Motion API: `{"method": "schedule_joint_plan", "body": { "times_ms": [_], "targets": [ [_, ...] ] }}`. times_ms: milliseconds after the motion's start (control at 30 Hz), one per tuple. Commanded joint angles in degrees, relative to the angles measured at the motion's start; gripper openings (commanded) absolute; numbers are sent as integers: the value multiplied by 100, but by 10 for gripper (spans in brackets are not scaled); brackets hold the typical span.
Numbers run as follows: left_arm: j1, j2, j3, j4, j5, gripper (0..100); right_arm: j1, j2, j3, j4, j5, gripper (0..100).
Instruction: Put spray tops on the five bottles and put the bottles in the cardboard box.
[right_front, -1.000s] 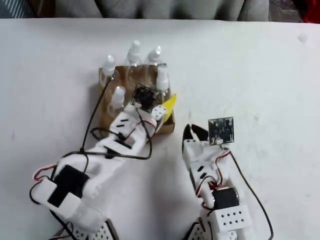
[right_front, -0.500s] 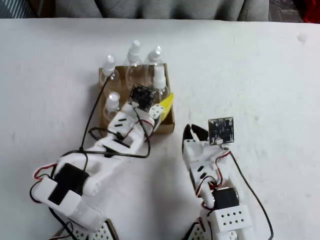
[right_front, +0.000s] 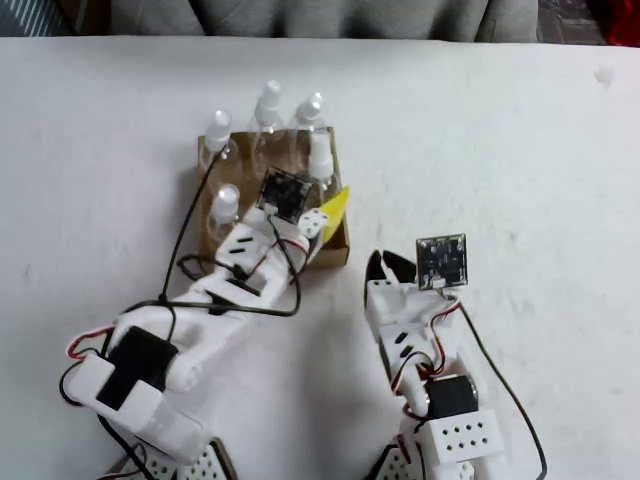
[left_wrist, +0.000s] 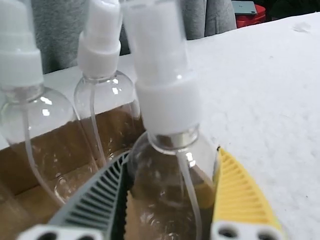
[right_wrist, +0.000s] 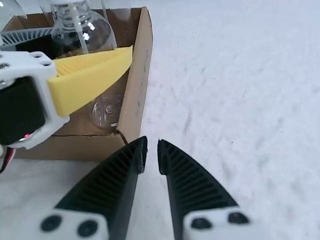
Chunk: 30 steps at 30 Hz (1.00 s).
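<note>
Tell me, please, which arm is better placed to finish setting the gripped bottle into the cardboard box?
Left. The left hand grips the bottle inside the cardboard box; the right hand is slightly open and empty, outside the box.

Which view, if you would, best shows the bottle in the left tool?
The left wrist view: the bottle, spray top on, sits close up between the left tool's fingers. The right wrist view shows its body behind a yellow finger; the high view, its white top.

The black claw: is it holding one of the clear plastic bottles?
No, the black ribbed claw is empty, over the white table beside the brown cardboard box.
</note>
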Motion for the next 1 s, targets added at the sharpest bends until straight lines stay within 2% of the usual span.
{"method": "schedule_joint_plan", "body": {
  "times_ms": [0,200,400,967],
  "targets": [
    [-22,-57,-255,-141,-9,177,13,-31,53,13,-35,15],
    [-22,-57,-255,-9,-26,191,13,-31,53,13,-26,15],
    [-22,-57,-299,466,18,343,13,-31,53,13,-26,15],
    [-22,-119,-299,492,176,352,13,-31,53,13,9,15]
  ]
}}
